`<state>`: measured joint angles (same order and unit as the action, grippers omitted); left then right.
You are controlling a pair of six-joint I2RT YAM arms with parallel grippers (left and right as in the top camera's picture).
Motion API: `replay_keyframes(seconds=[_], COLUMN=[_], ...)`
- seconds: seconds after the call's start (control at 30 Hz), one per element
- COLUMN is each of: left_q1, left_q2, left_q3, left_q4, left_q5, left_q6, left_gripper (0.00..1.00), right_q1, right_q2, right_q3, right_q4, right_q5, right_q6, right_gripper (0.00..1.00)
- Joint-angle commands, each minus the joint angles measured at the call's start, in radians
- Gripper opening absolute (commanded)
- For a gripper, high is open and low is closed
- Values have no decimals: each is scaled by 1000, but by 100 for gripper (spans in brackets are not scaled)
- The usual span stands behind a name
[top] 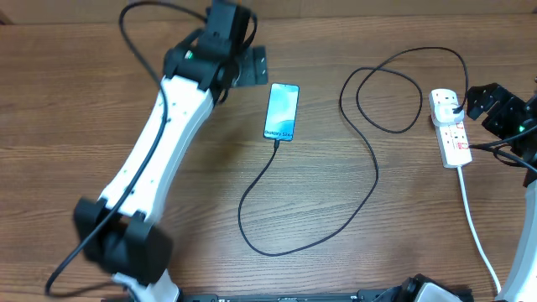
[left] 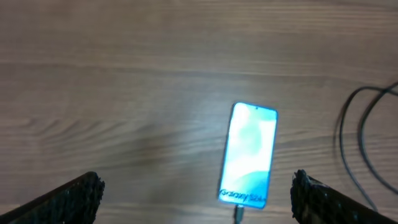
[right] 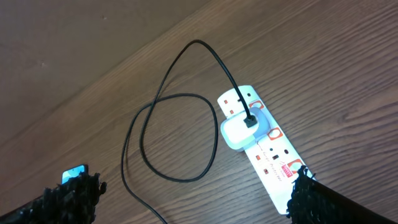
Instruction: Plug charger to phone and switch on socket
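Wood-grain counter [top: 84,126] carries everything, so take the phone [top: 281,111] as your landmark. It lies flat and face up near the middle, its screen lit pale blue.

The charger [top: 369,159] meets the phone's text end and runs down toward the arms' bases in a long loop. It then swings up on the phone's right and curls once before reaching the socket [top: 450,127], well to the phone's right. There the cable enters a white adapter [right: 239,130] sitting in one outlet (one in from the socket's upper end, as the right wrist view shows it).

You cannot tell how deep the tip sits in the phone, because the left wrist view is soft and cuts it off at the lower edge. The socket's switches are too small to read. Its white cord [top: 474,226] runs out of the overhead view at the bottom.

Your left fingers [left: 74,196] stand wide apart with only their tips in view. The phone's text end shows between them, untouched.

Your right fingers [right: 68,196] are spread just as wide over the socket, far right of the phone, holding nothing. One tip hides the socket's lower end.
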<state>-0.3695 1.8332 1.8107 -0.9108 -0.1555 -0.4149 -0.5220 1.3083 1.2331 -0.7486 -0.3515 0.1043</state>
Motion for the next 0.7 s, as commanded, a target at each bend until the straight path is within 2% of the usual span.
replay_keyframes(seconds=[0.0, 0.33, 0.4, 0.67], left_q1=[2, 3, 5, 31], left_q2=[-124, -420, -531, -846], left_q3=[-212, -772, -929, -1336], left_q4=[81, 522, 657, 1001], left_q5=[-67, -73, -78, -87], left_q6=[9, 11, 11, 7], left_gripper=[100, 100, 100, 100], right_q1=[5, 5, 5, 5], right_q2=[1, 1, 1, 1], right_q3=[-2, -2, -2, -2], right_q4=[5, 5, 5, 5], right_q5=[-1, -1, -1, -1], right_q6=[0, 0, 0, 0], right_gripper=[100, 100, 100, 100])
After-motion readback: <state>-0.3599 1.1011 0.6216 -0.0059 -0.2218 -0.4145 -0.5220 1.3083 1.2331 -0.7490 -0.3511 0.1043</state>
